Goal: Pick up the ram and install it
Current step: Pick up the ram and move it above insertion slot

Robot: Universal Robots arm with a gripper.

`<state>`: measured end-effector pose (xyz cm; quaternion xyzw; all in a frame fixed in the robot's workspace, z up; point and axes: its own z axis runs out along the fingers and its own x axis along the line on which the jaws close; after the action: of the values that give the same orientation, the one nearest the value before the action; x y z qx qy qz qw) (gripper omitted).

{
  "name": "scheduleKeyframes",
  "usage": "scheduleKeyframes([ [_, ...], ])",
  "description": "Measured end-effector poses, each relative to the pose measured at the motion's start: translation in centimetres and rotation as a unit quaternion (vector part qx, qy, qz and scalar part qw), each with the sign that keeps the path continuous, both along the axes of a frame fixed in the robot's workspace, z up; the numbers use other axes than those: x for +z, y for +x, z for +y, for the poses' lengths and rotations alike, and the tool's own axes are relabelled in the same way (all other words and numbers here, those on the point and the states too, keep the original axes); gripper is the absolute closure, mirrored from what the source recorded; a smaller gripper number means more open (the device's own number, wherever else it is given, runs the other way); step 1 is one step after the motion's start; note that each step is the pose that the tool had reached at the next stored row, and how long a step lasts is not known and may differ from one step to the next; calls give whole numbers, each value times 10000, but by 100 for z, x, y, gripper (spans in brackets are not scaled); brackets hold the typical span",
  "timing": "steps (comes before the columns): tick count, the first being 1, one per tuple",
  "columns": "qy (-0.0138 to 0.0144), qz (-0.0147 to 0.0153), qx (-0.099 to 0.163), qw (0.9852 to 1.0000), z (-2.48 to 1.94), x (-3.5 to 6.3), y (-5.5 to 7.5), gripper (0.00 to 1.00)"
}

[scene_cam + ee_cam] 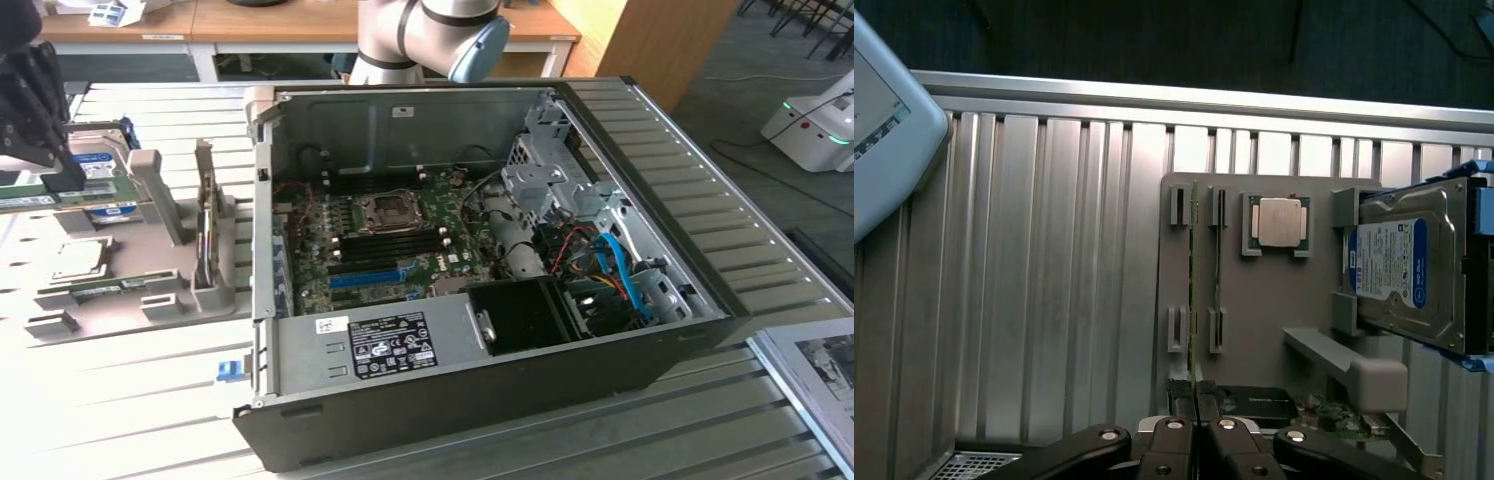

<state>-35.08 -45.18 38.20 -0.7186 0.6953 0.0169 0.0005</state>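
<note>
tray carries a processor chip and a hard drive on edge; your gripper has its fingers clenched on the ram, seen edge-on between the tray's slot posts. you can't tell whether ram and posts touch; the drive is cut off at the frame edge
</note>
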Motion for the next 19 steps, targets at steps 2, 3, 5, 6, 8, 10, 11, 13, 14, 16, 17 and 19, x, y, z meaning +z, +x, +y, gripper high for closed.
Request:
scheduleKeyframes([
  [2, 0, 2, 0, 10000, 0, 0, 21, 89],
  [3, 0, 3, 0, 10000, 0, 0, 31, 89],
  [5, 0, 5, 0, 10000, 0, 0, 50, 89],
  [6, 0, 6, 0, 10000, 0, 0, 60, 89],
  [8, 1, 7, 0, 10000, 0, 0, 78, 89],
  [10, 0, 9, 0, 10000, 0, 1, 95, 89],
  [11, 0, 10, 0, 10000, 0, 1, 103, 89],
  [13, 0, 11, 0, 10000, 0, 1, 119, 89],
  [14, 0, 11, 0, 10000, 0, 1, 127, 89],
  [16, 0, 12, 0, 10000, 0, 2, 140, 89],
  [17, 0, 12, 0, 10000, 0, 2, 145, 89],
  [19, 0, 12, 0, 10000, 0, 3, 156, 89],
])
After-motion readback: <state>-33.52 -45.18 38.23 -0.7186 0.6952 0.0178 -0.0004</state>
